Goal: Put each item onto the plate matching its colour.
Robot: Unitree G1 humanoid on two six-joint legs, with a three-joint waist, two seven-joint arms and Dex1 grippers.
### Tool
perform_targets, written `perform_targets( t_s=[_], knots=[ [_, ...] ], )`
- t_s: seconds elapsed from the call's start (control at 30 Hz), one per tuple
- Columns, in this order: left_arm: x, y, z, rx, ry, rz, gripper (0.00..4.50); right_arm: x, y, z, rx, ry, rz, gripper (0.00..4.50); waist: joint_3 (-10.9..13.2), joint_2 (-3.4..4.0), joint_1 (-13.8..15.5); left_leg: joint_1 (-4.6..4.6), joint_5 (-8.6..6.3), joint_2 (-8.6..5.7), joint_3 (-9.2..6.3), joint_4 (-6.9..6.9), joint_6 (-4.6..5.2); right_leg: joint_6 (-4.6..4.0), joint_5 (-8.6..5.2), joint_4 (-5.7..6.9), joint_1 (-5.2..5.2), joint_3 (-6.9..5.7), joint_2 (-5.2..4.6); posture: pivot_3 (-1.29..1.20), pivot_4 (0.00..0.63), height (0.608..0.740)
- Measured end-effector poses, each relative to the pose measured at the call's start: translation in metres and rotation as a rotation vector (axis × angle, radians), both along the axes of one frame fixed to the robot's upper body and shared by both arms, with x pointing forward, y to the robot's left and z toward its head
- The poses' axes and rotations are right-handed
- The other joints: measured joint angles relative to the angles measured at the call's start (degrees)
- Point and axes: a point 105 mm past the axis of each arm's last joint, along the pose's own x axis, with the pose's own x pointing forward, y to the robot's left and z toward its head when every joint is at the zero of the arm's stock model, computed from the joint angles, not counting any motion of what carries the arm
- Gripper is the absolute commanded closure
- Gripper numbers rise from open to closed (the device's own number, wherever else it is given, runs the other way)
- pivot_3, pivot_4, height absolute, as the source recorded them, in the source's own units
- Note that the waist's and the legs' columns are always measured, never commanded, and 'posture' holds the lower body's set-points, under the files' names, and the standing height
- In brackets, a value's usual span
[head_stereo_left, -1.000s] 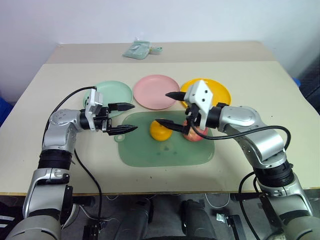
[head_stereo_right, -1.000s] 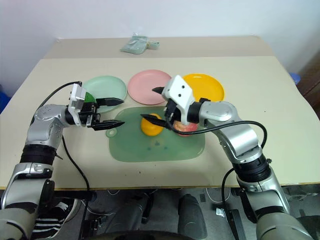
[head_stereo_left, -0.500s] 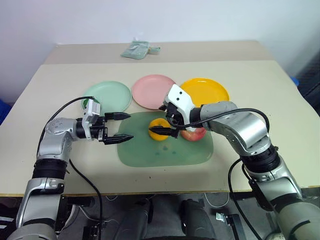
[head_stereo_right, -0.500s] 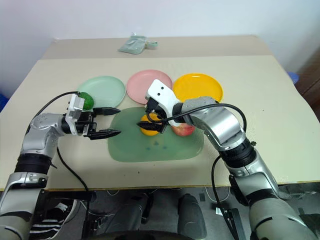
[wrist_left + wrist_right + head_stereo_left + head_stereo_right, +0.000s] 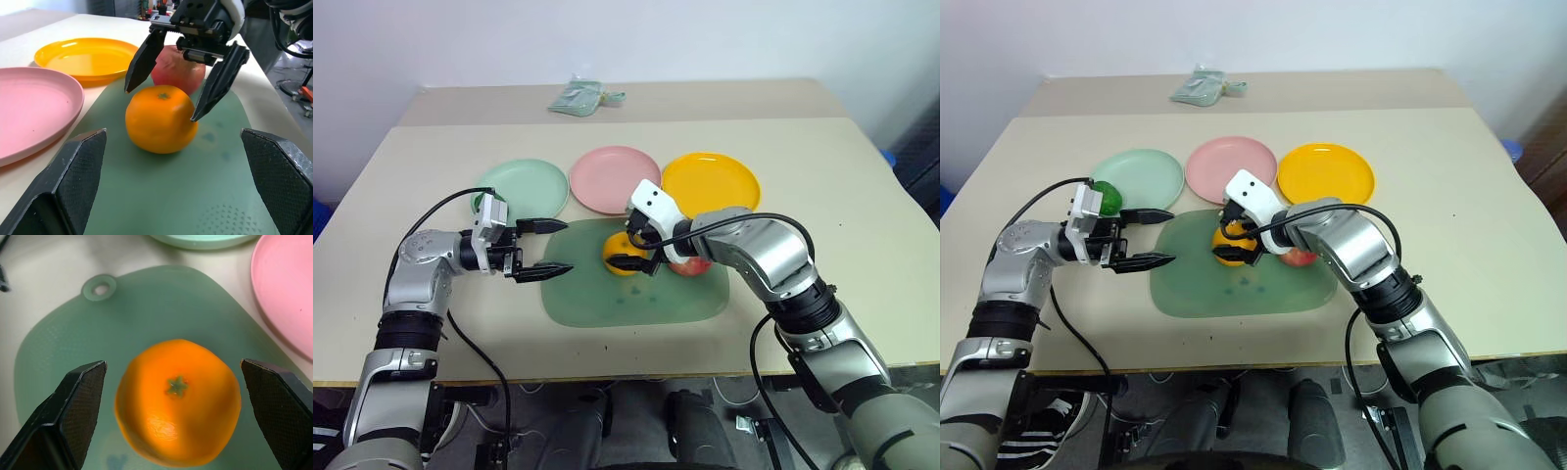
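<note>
Fruit first: we see the round orange [image 5: 622, 257] lying on the pale green rounded cutting mat [image 5: 636, 294], toward the mat's far edge, with the red-pink apple [image 5: 693, 262] just beside it on the right. The dark green bumpy fruit [image 5: 1107, 196] sits on the near left rim of the pale mint green round plastic plate [image 5: 524, 184]. That plate stands in a row with the pink round plate [image 5: 612, 178] and the yellow-orange round plate [image 5: 712, 181], all three beyond the mat's far edge, toward the middle of the bench [image 5: 822, 196].

Our right tool [image 5: 637, 249] hangs over the orange, angled downward, its two black fingers spread wide on either side of the fruit; in the left wrist view one fingertip [image 5: 198, 113] looks to be at the orange's skin, though we cannot tell whether it touches. Nothing is gripped.

Our left tool [image 5: 551, 247] is level and points right, over the mat's left edge near its hanging hole [image 5: 100, 288], fingers spread wide and empty, well apart from the orange.

A crumpled pale green packet [image 5: 579, 96] lies near the bench's far edge.
</note>
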Motion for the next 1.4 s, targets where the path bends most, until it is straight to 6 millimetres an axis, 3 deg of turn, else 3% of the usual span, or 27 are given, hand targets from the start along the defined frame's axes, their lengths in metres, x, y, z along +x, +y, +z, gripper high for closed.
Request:
perform_targets(
  t_s=[0.33,0.5,0.7,0.8,0.9,1.0,1.2,1.3,1.4],
  knots=[
    [0.000,0.000,0.001,0.002,-0.015,0.000,0.03,0.001,-0.001,-0.014,-0.056,0.034,0.008,0.00,0.00,0.00,-0.02,0.00,0.00,0.01,0.00,0.00,0.00,0.00,0.00,0.00,0.00,0.00,0.01,0.00,0.150,0.740],
    [0.000,0.000,0.001,0.002,-0.021,0.003,0.00,-0.001,0.001,-0.012,-0.054,0.029,0.031,1.47,0.00,0.01,-0.03,0.01,0.00,0.02,0.00,-0.01,-0.01,0.00,0.00,0.00,-0.01,0.00,0.02,0.00,0.150,0.740],
    [0.001,0.000,0.001,0.002,-0.022,0.005,0.00,0.000,0.002,-0.006,-0.019,0.035,0.031,1.47,0.00,0.01,-0.01,-0.01,0.00,0.02,0.00,-0.01,-0.01,0.00,0.01,0.00,-0.01,0.00,0.02,0.00,0.150,0.740],
    [0.001,0.000,0.002,-0.010,-0.025,0.013,0.00,0.009,-0.005,0.019,0.082,0.015,-0.005,1.47,0.01,0.01,0.03,-0.01,0.00,0.02,0.00,0.00,-0.01,-0.01,0.01,0.00,-0.01,0.00,0.02,0.00,0.150,0.740],
    [0.003,0.000,0.005,-0.042,-0.035,0.030,0.00,0.025,-0.023,0.050,0.186,-0.026,-0.094,1.47,0.01,0.01,0.11,0.00,0.00,0.02,0.00,-0.01,-0.01,-0.01,0.01,-0.01,0.00,0.00,0.03,0.00,0.150,0.740],
    [0.007,-0.002,0.006,-0.059,-0.050,0.059,0.00,0.047,-0.054,0.068,0.270,-0.051,-0.241,1.47,0.01,0.01,0.33,0.00,0.00,0.01,0.00,-0.02,-0.01,-0.01,0.01,-0.02,0.01,0.00,0.02,0.00,0.150,0.740],
    [0.022,-0.019,0.009,-0.124,-0.098,0.121,0.00,0.090,-0.134,0.062,0.212,-0.143,-0.603,1.47,0.01,0.01,0.26,-0.03,0.00,-0.01,0.05,-0.09,-0.01,-0.01,0.02,-0.03,-0.01,0.01,-0.01,0.00,0.150,0.740],
    [0.026,-0.027,0.013,-0.153,-0.116,0.128,0.00,0.096,-0.152,0.059,0.173,-0.187,-0.658,1.47,0.01,0.02,-0.23,-0.03,0.02,0.01,0.22,-0.23,-0.01,-0.01,0.02,0.01,-0.17,0.17,-0.02,0.00,0.150,0.740],
    [0.029,-0.030,0.011,-0.168,-0.111,0.147,0.00,0.098,-0.157,0.056,0.160,-0.208,-0.668,1.47,0.01,0.01,-1.08,-0.03,0.02,0.02,0.40,-0.28,0.00,0.00,0.02,0.09,-0.28,0.36,-0.01,0.00,0.150,0.740]
  ],
)
